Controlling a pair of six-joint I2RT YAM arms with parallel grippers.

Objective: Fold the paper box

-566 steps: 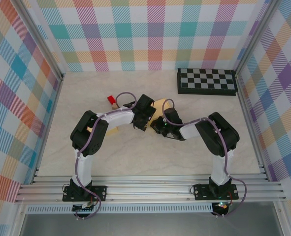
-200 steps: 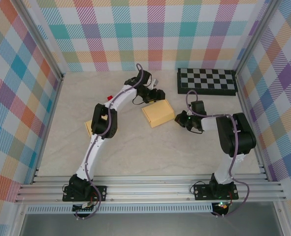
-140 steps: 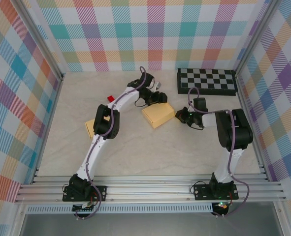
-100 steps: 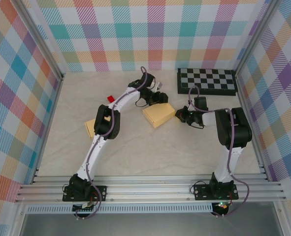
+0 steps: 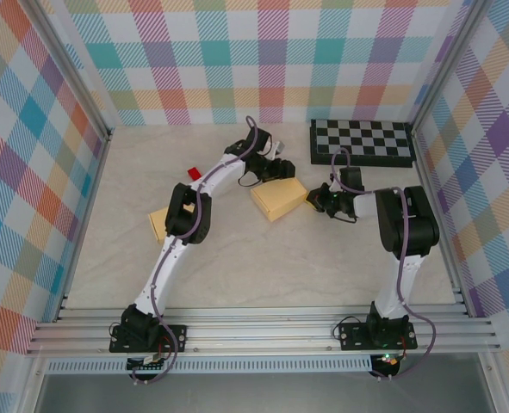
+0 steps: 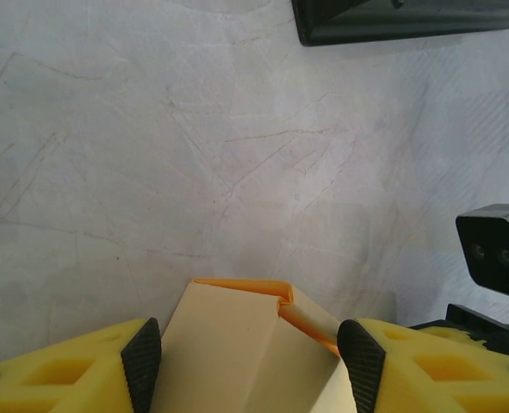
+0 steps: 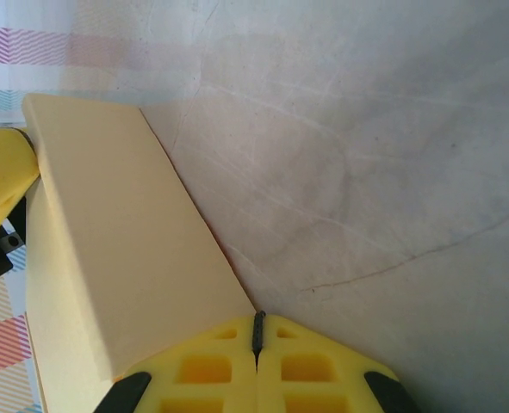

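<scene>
The paper box (image 5: 278, 200) lies on the pale table (image 5: 237, 267), a little beyond the middle, between the two grippers. In the top view it is a closed tan block, turned at a slight angle to the table's edges. In the left wrist view one far corner shows a thin orange edge where a flap meets the top (whether that flap is fully tucked I cannot tell).

The left arm reaches far forward. The left gripper (image 6: 250, 348) straddles the far end of the box. Its jaws stand apart at the width of the box, and a black pad (image 6: 142, 361) lies against each side, so it holds the box between them.

The right gripper (image 7: 257, 325) has its yellow fingers pressed together with nothing between them. Their joined tips meet the box's near right corner, just touching its edge. A yellow finger of the left gripper shows at the box's other side in the right wrist view.

A black and white checkerboard (image 5: 362, 142) lies at the far right of the table, apart from the box. A small red block (image 5: 193, 173) sits to the left of the left arm. A second flat tan piece (image 5: 158, 224) lies partly under that arm's elbow. Plaid walls (image 5: 271, 52) close in the table on three sides.
</scene>
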